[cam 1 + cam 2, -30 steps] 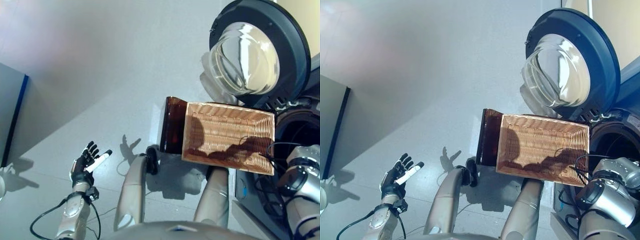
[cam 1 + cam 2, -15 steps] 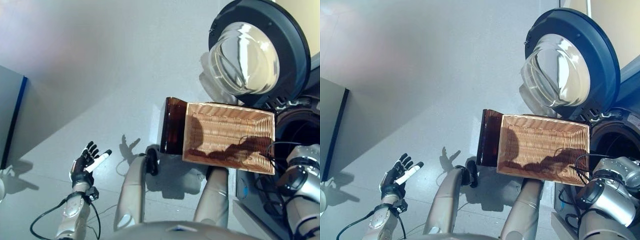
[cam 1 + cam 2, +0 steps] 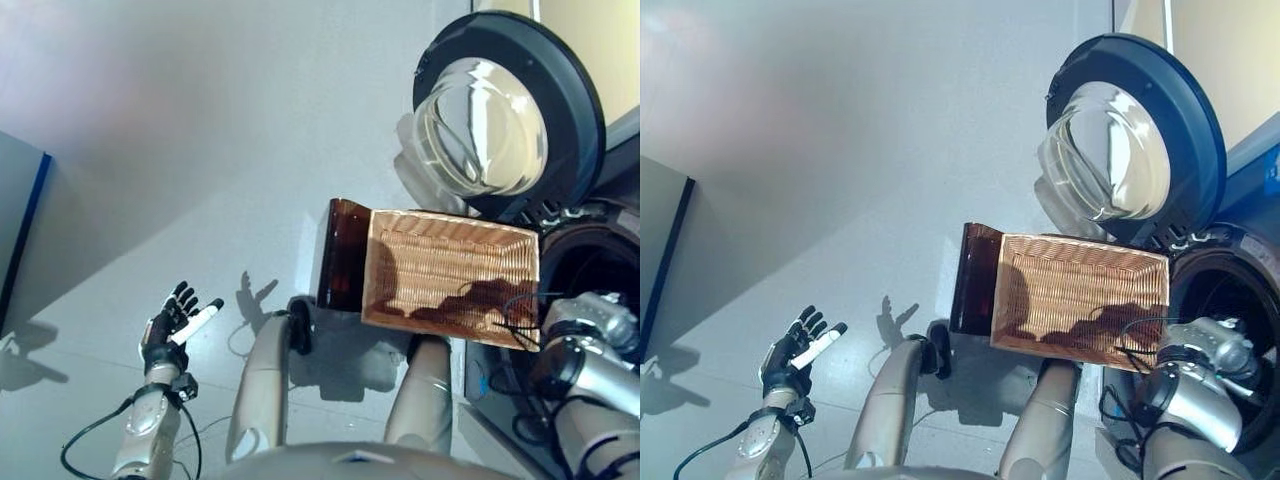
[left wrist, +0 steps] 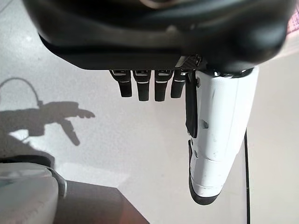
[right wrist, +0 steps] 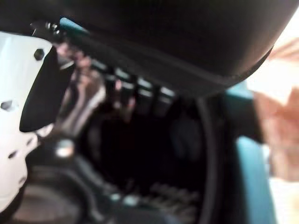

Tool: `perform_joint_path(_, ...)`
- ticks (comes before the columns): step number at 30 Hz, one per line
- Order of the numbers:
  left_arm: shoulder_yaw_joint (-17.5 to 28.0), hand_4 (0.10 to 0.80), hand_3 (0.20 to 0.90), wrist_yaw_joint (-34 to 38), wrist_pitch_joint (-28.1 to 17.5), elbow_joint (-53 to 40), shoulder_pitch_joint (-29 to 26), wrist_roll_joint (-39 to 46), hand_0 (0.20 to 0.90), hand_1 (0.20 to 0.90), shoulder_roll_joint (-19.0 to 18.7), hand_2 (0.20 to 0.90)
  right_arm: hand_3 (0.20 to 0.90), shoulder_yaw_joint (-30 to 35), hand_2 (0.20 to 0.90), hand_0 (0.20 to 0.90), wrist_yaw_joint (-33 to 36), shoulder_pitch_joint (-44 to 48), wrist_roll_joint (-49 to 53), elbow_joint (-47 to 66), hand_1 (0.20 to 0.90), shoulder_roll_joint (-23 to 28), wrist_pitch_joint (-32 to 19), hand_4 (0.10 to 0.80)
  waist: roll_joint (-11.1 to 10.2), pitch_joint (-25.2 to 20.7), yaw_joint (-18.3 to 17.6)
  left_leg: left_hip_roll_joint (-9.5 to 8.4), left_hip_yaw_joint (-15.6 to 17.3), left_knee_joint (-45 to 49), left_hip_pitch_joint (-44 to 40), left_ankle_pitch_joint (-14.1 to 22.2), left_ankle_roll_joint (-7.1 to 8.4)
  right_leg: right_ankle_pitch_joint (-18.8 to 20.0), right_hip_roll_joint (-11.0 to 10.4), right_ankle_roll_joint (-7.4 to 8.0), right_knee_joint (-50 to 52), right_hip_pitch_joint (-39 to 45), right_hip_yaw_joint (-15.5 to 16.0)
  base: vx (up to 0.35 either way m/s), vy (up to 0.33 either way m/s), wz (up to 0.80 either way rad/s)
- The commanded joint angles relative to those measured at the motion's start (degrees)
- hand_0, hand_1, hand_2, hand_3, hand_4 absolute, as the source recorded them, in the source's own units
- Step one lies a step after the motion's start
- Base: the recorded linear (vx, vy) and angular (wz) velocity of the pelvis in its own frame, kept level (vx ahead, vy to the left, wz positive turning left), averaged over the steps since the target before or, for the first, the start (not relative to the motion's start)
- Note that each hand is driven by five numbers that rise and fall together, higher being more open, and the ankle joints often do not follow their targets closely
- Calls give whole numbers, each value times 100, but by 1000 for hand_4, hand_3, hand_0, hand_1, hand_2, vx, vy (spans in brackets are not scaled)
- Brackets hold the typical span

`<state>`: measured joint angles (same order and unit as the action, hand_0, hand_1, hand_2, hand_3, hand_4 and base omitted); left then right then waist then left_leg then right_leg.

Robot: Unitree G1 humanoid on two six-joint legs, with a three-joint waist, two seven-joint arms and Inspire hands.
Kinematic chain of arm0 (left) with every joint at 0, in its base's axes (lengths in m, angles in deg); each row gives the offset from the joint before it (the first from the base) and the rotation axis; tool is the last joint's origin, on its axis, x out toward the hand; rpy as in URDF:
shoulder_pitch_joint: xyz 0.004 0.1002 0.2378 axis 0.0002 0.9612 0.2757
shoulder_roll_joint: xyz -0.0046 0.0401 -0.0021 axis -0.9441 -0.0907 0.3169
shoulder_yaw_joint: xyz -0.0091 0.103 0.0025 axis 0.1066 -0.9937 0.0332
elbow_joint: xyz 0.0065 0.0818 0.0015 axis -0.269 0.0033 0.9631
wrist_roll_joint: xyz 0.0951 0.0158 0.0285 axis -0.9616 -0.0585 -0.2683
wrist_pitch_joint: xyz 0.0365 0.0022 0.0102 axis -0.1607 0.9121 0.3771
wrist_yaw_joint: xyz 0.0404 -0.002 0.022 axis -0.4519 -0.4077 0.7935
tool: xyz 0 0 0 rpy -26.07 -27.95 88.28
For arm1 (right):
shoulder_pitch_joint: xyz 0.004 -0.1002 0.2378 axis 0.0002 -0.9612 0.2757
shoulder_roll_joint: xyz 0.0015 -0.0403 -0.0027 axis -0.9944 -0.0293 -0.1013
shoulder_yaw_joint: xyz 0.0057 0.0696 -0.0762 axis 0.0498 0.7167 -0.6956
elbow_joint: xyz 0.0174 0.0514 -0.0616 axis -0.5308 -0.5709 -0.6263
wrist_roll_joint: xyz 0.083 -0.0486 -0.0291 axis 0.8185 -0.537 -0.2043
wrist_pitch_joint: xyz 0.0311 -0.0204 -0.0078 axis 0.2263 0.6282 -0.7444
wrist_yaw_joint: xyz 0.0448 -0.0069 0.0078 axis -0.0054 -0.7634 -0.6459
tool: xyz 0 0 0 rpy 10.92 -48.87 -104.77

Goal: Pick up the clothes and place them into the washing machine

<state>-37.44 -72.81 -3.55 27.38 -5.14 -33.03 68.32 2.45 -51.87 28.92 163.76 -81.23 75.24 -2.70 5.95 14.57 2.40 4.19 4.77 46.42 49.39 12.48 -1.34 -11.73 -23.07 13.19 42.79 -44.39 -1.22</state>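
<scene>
The shallow wicker basket (image 3: 445, 275) rests on the dark brown box (image 3: 340, 255) beside the washing machine; its inside is bare wicker with my arm's shadow across it. The machine's round door (image 3: 505, 110) stands open above the dark drum opening (image 3: 1230, 290). My right arm reaches to the drum's mouth. In the right wrist view my right hand (image 5: 163, 28) has straight fingers (image 5: 135, 95) and a white-covered thumb (image 5: 16, 121) and faces the dark drum, holding nothing. My left hand (image 3: 175, 322) is open and empty, raised over the floor at the lower left; it also shows in the left wrist view (image 4: 159, 37).
A grey panel with a blue edge (image 3: 25, 220) stands at the far left. Pale grey floor (image 3: 200, 150) spreads to the left of and behind the box. The open door overhangs the basket's far side.
The whole view has shifted a little, showing more of the drum opening. My right arm has drawn back slightly from the drum. The left hand and the basket have not moved.
</scene>
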Motion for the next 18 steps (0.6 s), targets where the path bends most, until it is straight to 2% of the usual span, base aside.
perform_joint_path(1, 309, 800, 900, 89, -508, -413, 17, 56, 900, 900, -285, 900, 900, -246, 900, 900, -245, -174, -327, -117, 900, 22, -297, 800, -107, -280, 116, 112, -325, -176, -281, 57, 506, 1003, 59, -270, -723, -26, -48, 4, 8, 4)
perform_joint_path(8, 419, 800, 900, 97, -501, -395, 22, 48, 900, 900, -234, 900, 900, -219, 900, 900, -511, -395, -163, 137, 900, -690, -356, 800, -172, -263, 84, 94, -318, -93, -282, 121, 476, 1039, 26, -262, -803, 63, -38, 3, 12, 3)
perform_joint_path(18, 557, 800, 900, 119, -533, -388, 2, 67, 900, 900, -108, 900, 900, -630, 900, 900, -838, -718, -394, 584, 900, -1473, -326, 800, -303, -265, 24, 86, -241, -235, -536, 124, 465, 1204, 4, -218, -1155, 381, 22, 14, 9, -2)
